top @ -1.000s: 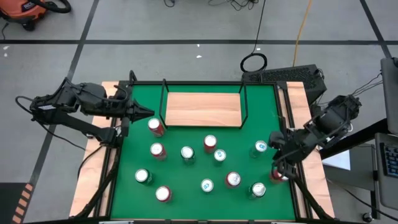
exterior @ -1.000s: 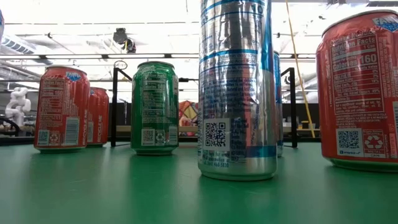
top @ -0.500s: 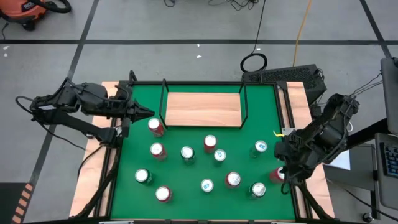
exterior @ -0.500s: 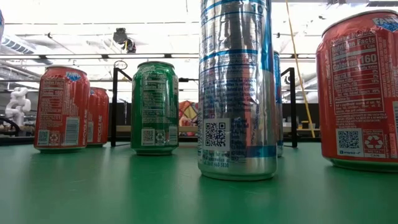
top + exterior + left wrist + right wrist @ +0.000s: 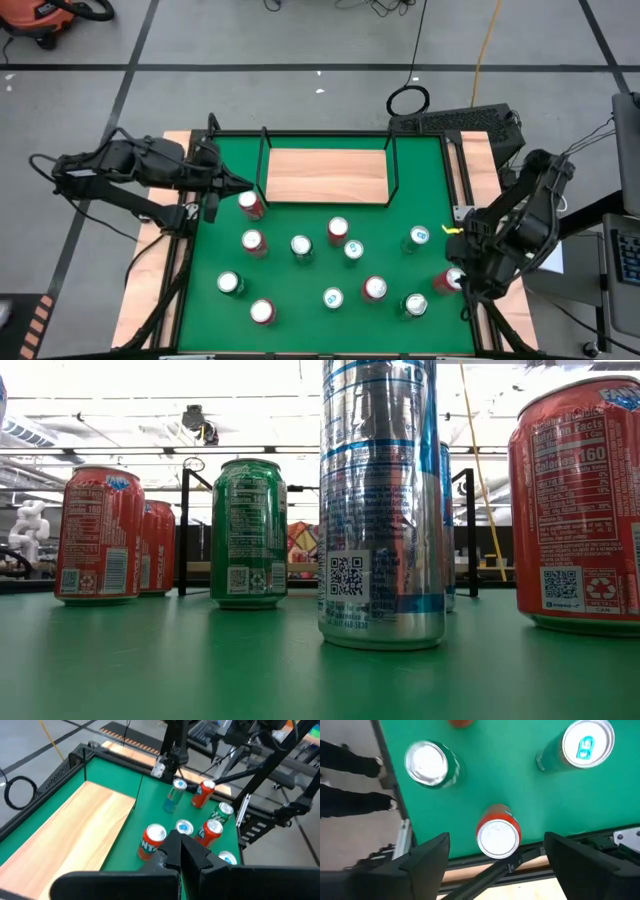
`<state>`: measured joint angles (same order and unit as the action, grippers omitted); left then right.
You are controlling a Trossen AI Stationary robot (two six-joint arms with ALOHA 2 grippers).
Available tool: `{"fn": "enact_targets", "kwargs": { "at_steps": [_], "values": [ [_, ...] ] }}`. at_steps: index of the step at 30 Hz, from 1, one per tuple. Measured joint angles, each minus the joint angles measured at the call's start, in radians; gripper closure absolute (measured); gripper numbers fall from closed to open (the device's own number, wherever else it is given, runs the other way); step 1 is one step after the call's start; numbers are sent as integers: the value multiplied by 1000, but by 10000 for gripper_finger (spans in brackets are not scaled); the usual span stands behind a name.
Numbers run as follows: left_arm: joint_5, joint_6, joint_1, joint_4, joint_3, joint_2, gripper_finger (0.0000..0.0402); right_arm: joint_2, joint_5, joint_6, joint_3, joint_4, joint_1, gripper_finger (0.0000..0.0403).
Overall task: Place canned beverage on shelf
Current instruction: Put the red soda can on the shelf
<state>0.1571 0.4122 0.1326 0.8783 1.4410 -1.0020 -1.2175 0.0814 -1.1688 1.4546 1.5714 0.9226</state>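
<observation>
The right claw is seen spread wide above a red can that stands upright on the green mat, close to the mat's right edge. In the right wrist view the can sits between the two fingers, with clear space on both sides; nothing is touched or held. In the high view the same can is partly covered by the right arm.

The left claw is pressed together, empty, and is held over the mat's left side, just beside another red can. That can stands near the front left corner of the shelf.

The shelf lies at the far middle of the mat, its board bare. The other cans, red, green and blue-topped, are spread upright over the mat in front of it, most of them well apart from one another. The mat is carried by the wooden desk.
</observation>
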Motion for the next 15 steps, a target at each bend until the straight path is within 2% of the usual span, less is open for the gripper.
{"fn": "enact_targets", "kwargs": {
  "at_steps": [7,10,15],
  "values": [
    [-1,1,0,-3,0,-20,402,0,57,-29,-38,-14,54,87],
    [-34,37,1,-2,0,-28,402,0,80,-50,-38,-13,82,86],
    [-55,77,1,0,0,-29,402,0,102,-52,-38,-12,121,61]
  ]
}}
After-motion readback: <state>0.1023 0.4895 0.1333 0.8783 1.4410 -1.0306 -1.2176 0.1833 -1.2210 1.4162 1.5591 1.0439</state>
